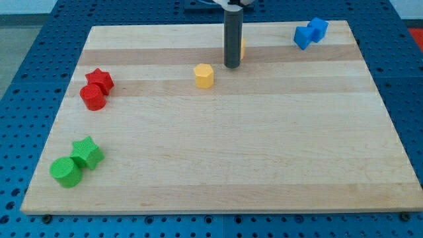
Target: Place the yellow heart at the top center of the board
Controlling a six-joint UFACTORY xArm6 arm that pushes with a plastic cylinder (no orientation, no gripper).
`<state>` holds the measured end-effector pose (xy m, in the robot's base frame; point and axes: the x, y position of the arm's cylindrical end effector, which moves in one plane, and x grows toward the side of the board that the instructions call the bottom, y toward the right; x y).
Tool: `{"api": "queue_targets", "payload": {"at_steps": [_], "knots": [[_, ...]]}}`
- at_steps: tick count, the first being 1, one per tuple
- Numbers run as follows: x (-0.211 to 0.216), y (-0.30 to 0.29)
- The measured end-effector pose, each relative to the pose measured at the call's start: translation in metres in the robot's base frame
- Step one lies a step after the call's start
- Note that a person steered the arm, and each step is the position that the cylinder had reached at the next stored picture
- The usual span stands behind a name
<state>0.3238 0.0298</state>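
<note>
Green cylinder and green star nearest, view's bottom left, touching. Red star and red cylinder at left; two blue blocks top right; yellow hexagon mid-top. No claw on rig, so state cannot be told. My tip at top centre of table. Yellow heart mostly hidden behind rod, touching or just beside. Judged: final placement step; next needs slight nudge at most, then withdraw without dragging heart.

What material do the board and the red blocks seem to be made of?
The board looks like pale wood with a smooth matte finish: it shows grain lines and long glued strips. The red star and red cylinder look like matte plastic, perhaps painted wood: even colour, no grain visible.
</note>
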Motion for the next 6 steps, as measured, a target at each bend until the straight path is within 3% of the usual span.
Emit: {"api": "queue_targets", "payload": {"at_steps": [4,5,6], "knots": [[-0.062,-0.003],[-0.064,-0.005],[-0.033,-0.006]]}}
